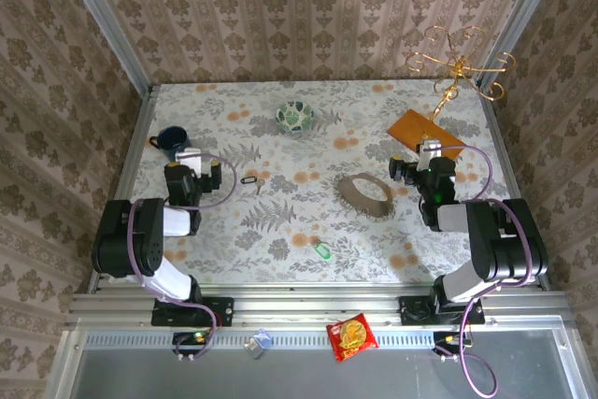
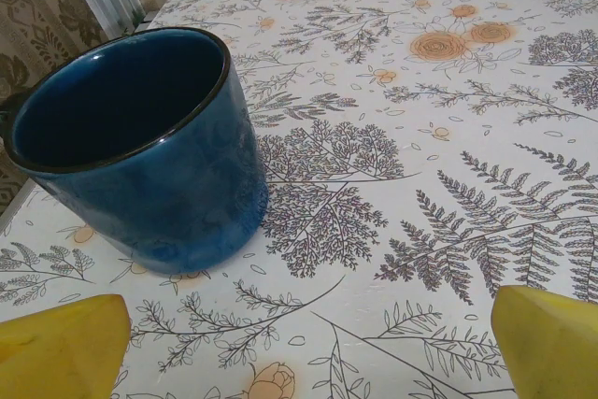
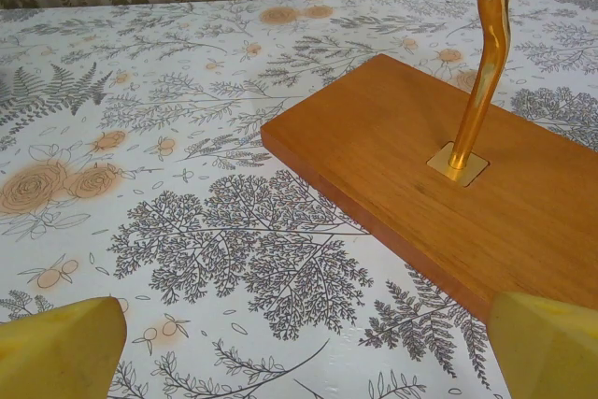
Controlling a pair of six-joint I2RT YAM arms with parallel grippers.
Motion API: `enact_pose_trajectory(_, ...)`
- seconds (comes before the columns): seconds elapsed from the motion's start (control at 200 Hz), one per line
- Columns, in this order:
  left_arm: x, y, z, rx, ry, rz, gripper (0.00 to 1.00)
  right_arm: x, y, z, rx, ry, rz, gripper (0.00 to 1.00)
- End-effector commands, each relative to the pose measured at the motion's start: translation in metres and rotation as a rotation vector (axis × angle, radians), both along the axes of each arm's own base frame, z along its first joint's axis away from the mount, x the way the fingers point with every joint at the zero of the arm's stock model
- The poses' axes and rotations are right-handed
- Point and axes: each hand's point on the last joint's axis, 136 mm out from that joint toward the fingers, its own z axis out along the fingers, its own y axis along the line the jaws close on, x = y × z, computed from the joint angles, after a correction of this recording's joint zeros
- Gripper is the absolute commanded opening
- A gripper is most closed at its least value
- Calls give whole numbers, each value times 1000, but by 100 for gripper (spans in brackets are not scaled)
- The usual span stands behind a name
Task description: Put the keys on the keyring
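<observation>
Left hand [image 1: 190,156] and right hand [image 1: 428,149] wait open and empty, apparently poised to reach the large brown oval ring [image 1: 364,195] and the small keys [image 1: 322,250] lying between them on the floral desk [image 1: 280,226].

No readable text is showing anywhere on the floral-patterned table [image 1: 280,231]. A red packet [image 1: 351,335], lying on the metal rail just in front of the table's near edge, is carrying printed artwork, but any lettering on it is appearing too small to make out.
</observation>
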Motion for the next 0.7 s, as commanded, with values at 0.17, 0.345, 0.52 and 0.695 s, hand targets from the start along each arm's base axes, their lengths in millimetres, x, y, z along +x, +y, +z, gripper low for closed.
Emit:
enact_pose_trajectory(0.17,6,-2,11,-12,-30,-14,100,2,3,3,0,-11,17,100)
enact_pose_trajectory(0.345,5,-2,11,-12,-29,-14,100,1,3,3,0,-10,17,100)
enact_pose_trajectory(0.52,6,-2,11,-15,-29,-16,100,2,3,3,-1,-9,17,100)
enact_pose_trajectory(0.695,5,-3,11,-29,-32,-31,100,1,3,3,-1,-12,14,100)
